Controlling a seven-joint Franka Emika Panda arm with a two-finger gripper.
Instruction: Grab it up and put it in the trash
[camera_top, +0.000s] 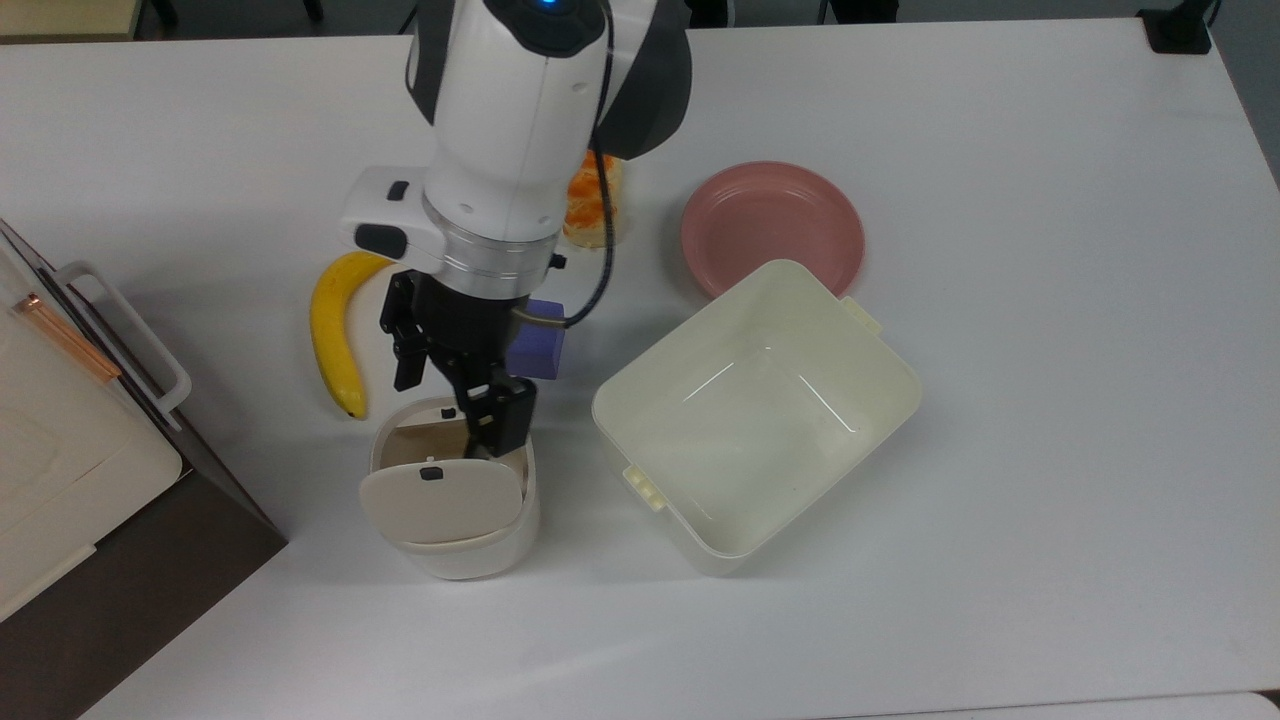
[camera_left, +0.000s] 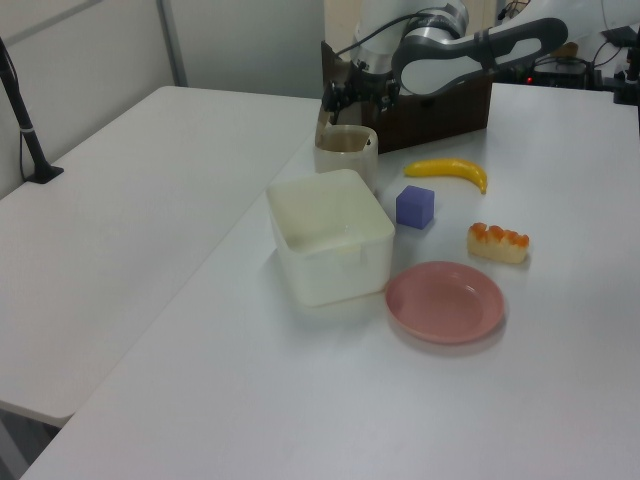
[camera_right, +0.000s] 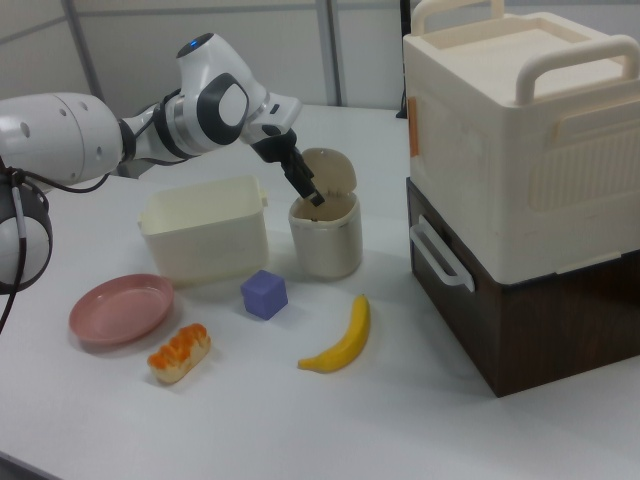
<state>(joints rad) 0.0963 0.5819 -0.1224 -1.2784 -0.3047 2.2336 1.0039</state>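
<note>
Now, in the top view, the black two-finger hand (camera_top: 455, 405) stands open over the small cream-white flap-lid bin (camera_top: 450, 500), at twelve o'clock of its flap; the paper ball is unseen, likely dropped inside. In the left view, the hand (camera_left: 352, 95) hovers above the bin (camera_left: 346, 152). In the right view, the hand (camera_right: 310, 190) is at the bin's (camera_right: 325, 235) mouth; next, I judge, it retreats upward.

No text, label, brand, number or sign can be read anywhere in the top, left or right views: neither on the robot arm, nor on the things on the worktop, nor on the stacked boxes at its edge.
</note>
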